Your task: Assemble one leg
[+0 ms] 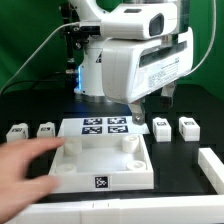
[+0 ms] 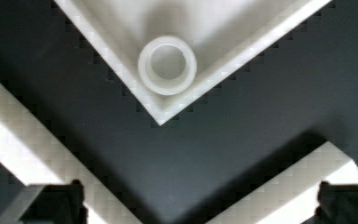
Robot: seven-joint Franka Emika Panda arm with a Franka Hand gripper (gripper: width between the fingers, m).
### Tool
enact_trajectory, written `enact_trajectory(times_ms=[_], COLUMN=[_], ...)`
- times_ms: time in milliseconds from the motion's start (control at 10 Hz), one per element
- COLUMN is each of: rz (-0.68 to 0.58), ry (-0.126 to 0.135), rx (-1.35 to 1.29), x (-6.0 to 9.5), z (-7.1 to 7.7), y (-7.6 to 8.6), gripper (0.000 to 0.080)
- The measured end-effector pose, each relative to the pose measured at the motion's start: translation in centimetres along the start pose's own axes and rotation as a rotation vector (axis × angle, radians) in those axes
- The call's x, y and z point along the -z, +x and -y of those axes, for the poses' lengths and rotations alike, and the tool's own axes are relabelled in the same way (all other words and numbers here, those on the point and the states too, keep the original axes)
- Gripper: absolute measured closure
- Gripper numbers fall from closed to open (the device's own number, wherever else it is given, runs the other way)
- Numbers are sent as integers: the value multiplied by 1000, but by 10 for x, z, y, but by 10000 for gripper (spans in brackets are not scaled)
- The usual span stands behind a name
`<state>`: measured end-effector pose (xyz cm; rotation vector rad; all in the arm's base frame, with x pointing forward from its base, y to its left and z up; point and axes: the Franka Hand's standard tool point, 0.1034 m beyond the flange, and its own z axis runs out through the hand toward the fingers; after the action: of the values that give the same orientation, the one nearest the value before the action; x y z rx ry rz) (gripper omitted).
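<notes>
Closest to you lies the plate (image 1: 75,165), with a blurred hand (image 1: 28,160) at its edge (the exterior view's left). Your jaws hang spread and empty above the bare table just outside its corner. Four legs (image 1: 161,127) stand on the surface (image 1: 176,150), two on each side.

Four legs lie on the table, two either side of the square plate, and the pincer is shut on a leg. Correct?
Not quite. The pincer is open and empty, over the bare table just outside a corner of the square plate; the wrist view shows it. The four legs do lie two either side of the plate.
</notes>
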<state>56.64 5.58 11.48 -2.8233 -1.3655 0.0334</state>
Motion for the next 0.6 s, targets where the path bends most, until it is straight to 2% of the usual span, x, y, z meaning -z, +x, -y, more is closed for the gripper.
enact_trajectory(times_ms=[600], rz=[1], ry=[1], rx=[12], x=[-1], z=[0], y=[0], gripper=[150])
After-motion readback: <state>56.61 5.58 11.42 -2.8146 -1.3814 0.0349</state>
